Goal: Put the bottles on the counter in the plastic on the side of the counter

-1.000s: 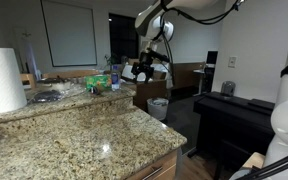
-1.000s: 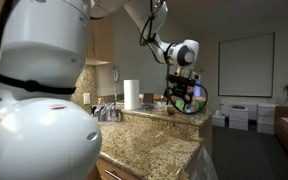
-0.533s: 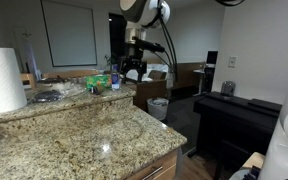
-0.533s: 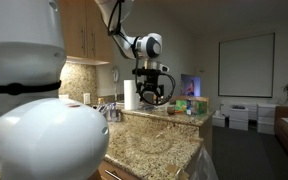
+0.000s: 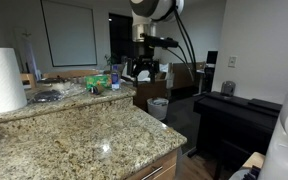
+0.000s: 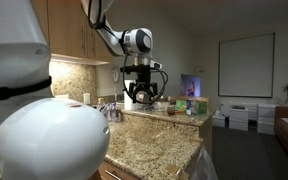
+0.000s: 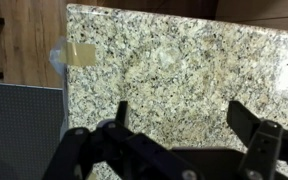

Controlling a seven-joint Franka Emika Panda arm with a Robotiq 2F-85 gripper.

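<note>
A small clear bottle (image 5: 115, 78) with a blue label stands at the far end of the speckled granite counter (image 5: 84, 135), which also shows in the other exterior view (image 6: 154, 145). My gripper (image 5: 142, 68) hangs above the nearer, lower part of the counter, just right of the bottle, and shows over the counter in an exterior view (image 6: 139, 93). In the wrist view the gripper (image 7: 184, 125) is open and empty above bare granite (image 7: 174, 60). No bottle shows there. The bin lined with whitish plastic (image 5: 158, 107) stands on the floor beyond the counter.
A big white paper-towel roll (image 5: 2, 80) stands at the near left. Green items (image 5: 99, 82) lie beside the bottle. A brown piece of furniture sits behind the bin. A black piano-like piece (image 5: 234, 115) stands at the right. Wood floor (image 7: 24, 45) lies past the counter's edge.
The arm has swung along the counter and the wrist has turned. The gripper now hangs over the counter, still open and empty.
</note>
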